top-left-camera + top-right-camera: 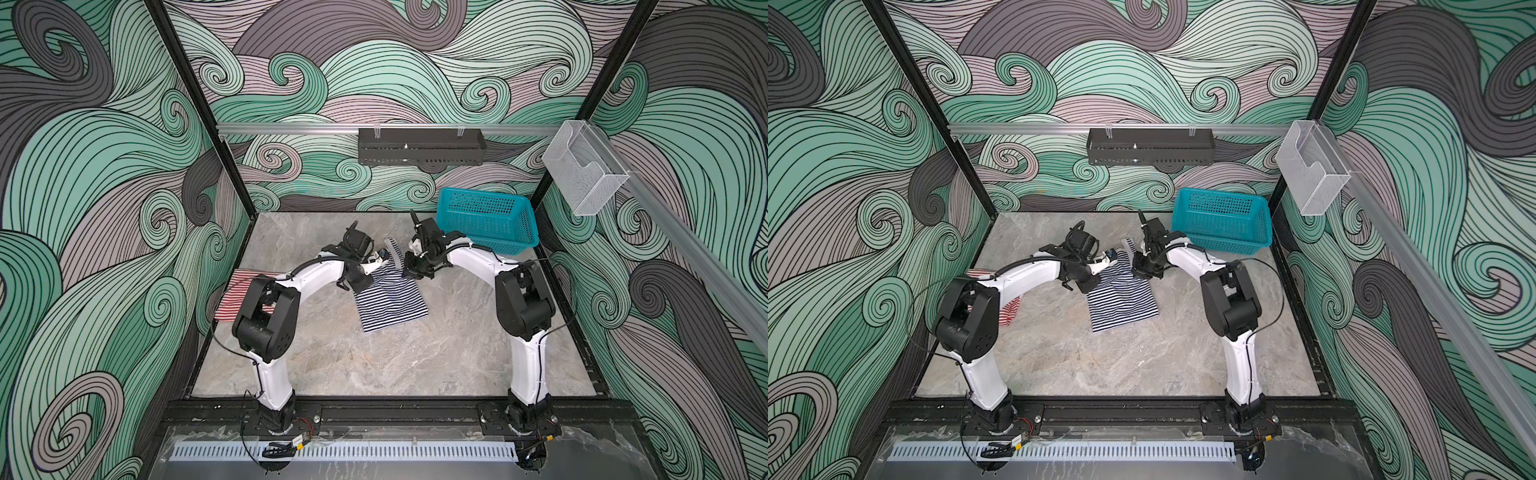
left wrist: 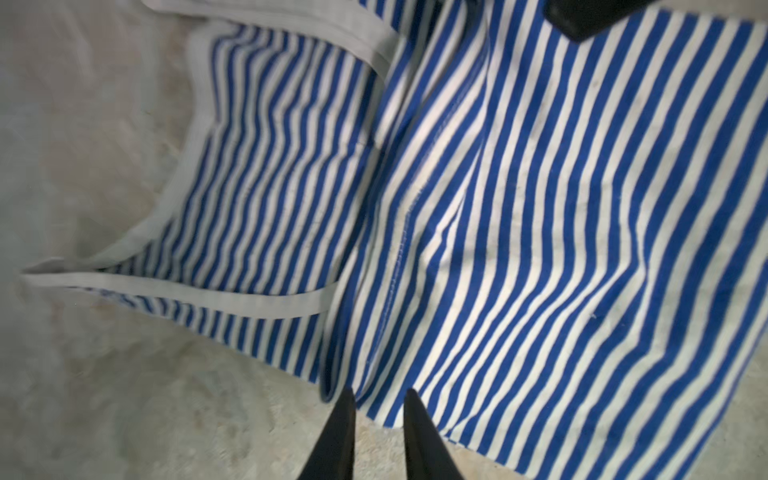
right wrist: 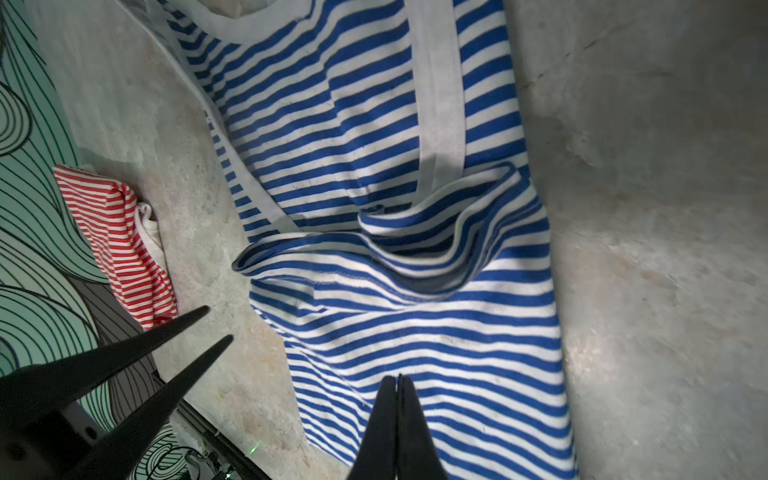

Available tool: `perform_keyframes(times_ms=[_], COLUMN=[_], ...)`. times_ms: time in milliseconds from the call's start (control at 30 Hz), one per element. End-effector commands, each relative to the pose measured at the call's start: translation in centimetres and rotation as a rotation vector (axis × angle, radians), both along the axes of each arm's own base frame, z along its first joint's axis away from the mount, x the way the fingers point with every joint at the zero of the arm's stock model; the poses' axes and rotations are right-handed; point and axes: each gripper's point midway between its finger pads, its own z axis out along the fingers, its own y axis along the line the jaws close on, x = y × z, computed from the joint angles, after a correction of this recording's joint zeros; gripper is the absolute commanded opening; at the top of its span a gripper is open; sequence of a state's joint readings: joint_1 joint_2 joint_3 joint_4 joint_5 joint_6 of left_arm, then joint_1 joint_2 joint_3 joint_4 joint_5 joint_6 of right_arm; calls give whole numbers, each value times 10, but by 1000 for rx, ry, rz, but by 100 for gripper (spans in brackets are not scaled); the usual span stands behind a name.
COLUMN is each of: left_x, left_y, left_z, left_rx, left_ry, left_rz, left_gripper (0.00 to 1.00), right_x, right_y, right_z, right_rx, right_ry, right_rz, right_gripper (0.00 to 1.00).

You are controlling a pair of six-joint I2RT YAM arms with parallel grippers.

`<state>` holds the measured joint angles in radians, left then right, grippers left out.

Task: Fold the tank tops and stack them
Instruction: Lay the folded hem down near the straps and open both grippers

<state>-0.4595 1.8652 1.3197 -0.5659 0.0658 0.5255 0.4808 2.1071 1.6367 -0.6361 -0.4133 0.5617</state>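
Navy tank top point(image 1: 390, 303) lies part-folded mid-tabletop point(image 1: 374, 365); red tank top point(image 3: 120, 241) is folded by the left wall. Your left hand point(image 2: 378, 395) is slightly open & empty, your right hand point(image 3: 398, 378) closed. Knit's prob. soft, light, floppy: pinch hem corners, both layers.

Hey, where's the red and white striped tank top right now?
In both top views the red-and-white tank top lies at the table's left edge, partly hidden under the left arm, apart from the navy-and-white tank top lying mid-table.
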Motion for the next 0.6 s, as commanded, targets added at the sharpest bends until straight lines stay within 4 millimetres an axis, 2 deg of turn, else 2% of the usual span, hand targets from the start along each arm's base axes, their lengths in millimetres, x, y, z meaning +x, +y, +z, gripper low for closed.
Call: perform_keyframes(times_ms=[0, 133, 233, 333, 400, 567], left_x=[-3, 23, 35, 41, 46, 51], left_y=[-8, 5, 15, 22, 30, 48], left_z=[-12, -27, -32, -35, -38, -52], left_rx=[-14, 82, 141, 182, 224, 329], left_ry=[69, -1, -42, -71, -91, -106], left_rz=[-7, 66, 102, 135, 161, 189], left_gripper=[23, 28, 31, 33, 34, 35], right_x=[8, 18, 26, 31, 32, 33], right_y=[6, 7, 1, -7, -13, -31], right_z=[-8, -23, -39, -53, -60, -66], right_rx=[8, -13, -42, -75, -112, -201], right_ry=[14, 27, 43, 54, 52, 50], right_rz=[-8, -23, -50, -75, -90, -115], right_gripper=[5, 5, 6, 9, 14, 25])
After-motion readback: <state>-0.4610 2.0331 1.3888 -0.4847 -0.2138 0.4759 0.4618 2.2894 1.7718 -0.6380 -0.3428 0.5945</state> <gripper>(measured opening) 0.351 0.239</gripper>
